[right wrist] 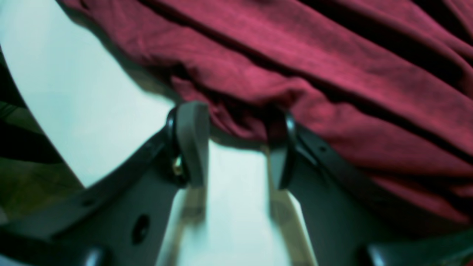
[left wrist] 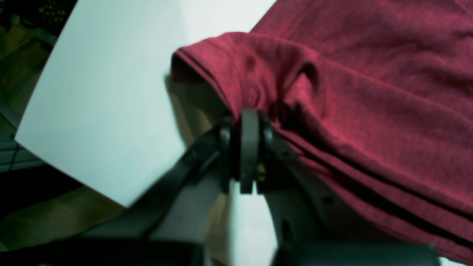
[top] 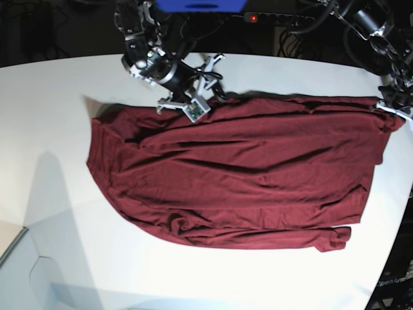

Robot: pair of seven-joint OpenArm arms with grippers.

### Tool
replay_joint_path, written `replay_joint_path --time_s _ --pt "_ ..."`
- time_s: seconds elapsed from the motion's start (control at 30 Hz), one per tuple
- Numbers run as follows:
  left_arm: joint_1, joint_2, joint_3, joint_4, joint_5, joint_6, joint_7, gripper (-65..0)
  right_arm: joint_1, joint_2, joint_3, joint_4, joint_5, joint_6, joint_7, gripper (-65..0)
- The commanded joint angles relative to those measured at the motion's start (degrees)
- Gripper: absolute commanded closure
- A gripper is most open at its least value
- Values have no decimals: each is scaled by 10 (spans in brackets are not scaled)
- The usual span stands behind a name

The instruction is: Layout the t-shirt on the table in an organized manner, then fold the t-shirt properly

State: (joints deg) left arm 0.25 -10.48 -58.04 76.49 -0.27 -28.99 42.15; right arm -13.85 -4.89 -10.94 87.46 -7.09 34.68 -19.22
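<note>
- The t-shirt (top: pixel 245 174) lies spread across the middle of the table (top: pixel 51 84), still creased.
- My left gripper (left wrist: pixel 249 122), at three o'clock in the base view, is clamped on the hem, I judge to pull it taut.
- My right gripper (right wrist: pixel 236 122), at eleven o'clock, stands open with cloth bunched between its jaws, gripping nothing.

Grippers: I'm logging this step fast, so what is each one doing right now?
Left gripper: shut on the t-shirt, pinching its edge.
Right gripper: open, jaws apart at the shirt's edge, not clamped.
</note>
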Motion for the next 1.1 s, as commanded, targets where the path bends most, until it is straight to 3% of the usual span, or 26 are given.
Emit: replay_joint_path --time_s 0.0,0.23,0.4,0.43,0.63,0.87,1.07 --pt "-6 -12 -1 12 -5 -2 -10 -2 11 -3 -1 1 8 -2 14 -270" --pt "-14 -13 0 9 -3 -2 -10 -2 14 -3 -2 -21 8 -2 14 -237" --pt "-20 -13 0 12 -2 -2 -10 -2 11 0 -2 -19 8 -2 14 -14" --pt "-23 -13 0 11 -2 -2 -10 -2 10 0 -2 -19 8 -2 14 0" --pt "-26 -24 0 13 -5 -2 -10 -2 -31 15 -13 41 8 1 14 0" --pt "-23 -25 -1 48 -5 -3 -9 -2 -77 58 -60 179 8 1 14 0" --pt "-21 -24 -2 90 -5 -3 -3 -2 -97 62 -63 238 8 1 13 0"
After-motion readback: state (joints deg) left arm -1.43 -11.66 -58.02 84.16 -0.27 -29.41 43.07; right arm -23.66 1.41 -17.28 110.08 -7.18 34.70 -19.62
